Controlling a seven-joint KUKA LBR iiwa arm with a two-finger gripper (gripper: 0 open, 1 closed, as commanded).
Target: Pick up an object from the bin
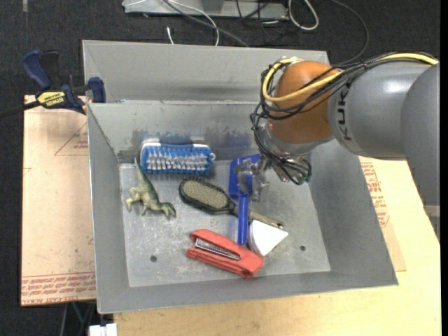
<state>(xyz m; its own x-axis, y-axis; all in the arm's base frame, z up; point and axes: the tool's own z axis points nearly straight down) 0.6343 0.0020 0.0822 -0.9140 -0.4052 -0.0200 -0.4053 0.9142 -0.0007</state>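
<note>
My gripper hangs low in the middle of the bin, right at the upper end of a blue plastic tool whose long handle runs down toward the front. Whether it has hold of that tool cannot be made out. Just left of the gripper lies a dark oval hairbrush. In front of it rests a white wedge-shaped piece, beside the blue handle's lower end. A red stapler lies flat near the bin's front, under the handle's tip.
A blue scrub brush with white bristles lies at the back left. A green toy dinosaur stands by the left wall. The arm with its orange cover and cables comes in from the right, over the bin's right half.
</note>
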